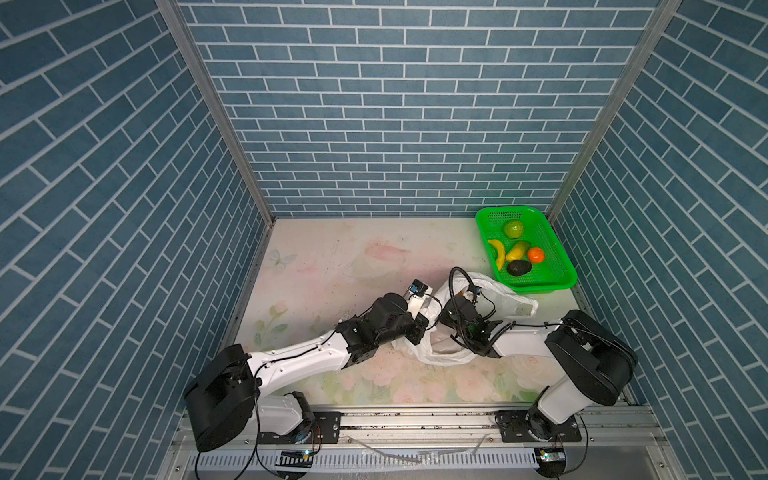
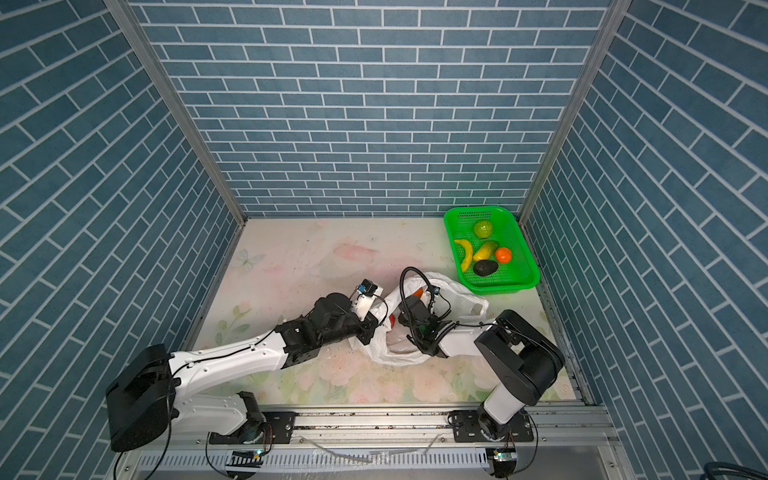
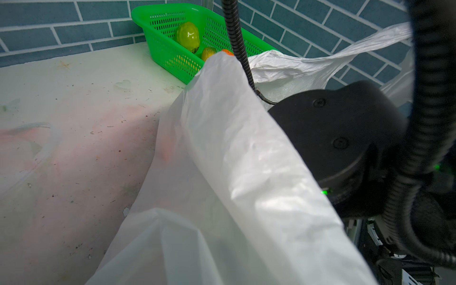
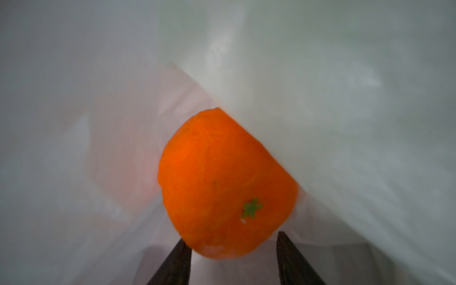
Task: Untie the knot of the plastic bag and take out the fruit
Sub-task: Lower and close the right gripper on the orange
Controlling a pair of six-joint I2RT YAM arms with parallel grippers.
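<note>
left gripper (image 1: 422, 332): pressed together at the bag's 9 o'clock rim. tips are buried in plastic, so this is a judgement: it is pinching that rim and holding it up.
plastic bag (image 1: 498, 293): on the floral table (image 1: 332, 270), just right of centre, mouth gaping. thin crinkly film, near weightless, limp and slippery, likely to tear if dragged. best taken by a bunched rim, not a single sheet.
knot: no twisted bunch in view. with the mouth this wide, judged undone.
red fruit (image 2: 392, 321): small, glimpsed inside the bag at its 9 o'clock side, mostly covered.
bag orange (image 4: 222, 185): inside the bag, lying against a fold of film. judged light, rigid and round with a smooth skin, so apt to roll or squirt from a shallow pinch. best taken across its widest girth, clear of the film.
right gripper (image 4: 232, 241): reaches into the bag from 4 o'clock. fingers are spread either side of the bag orange's near end; firm contact cannot be told.
green basket (image 1: 536, 289): at 2 o'clock from the bag, in the table's far right corner. rigid, perforated.
basket contents: banana (image 1: 498, 252), green apple (image 1: 513, 229), mango (image 1: 518, 250), avocado (image 1: 519, 267), basket orange (image 1: 536, 255). five pieces, loosely grouped.
</note>
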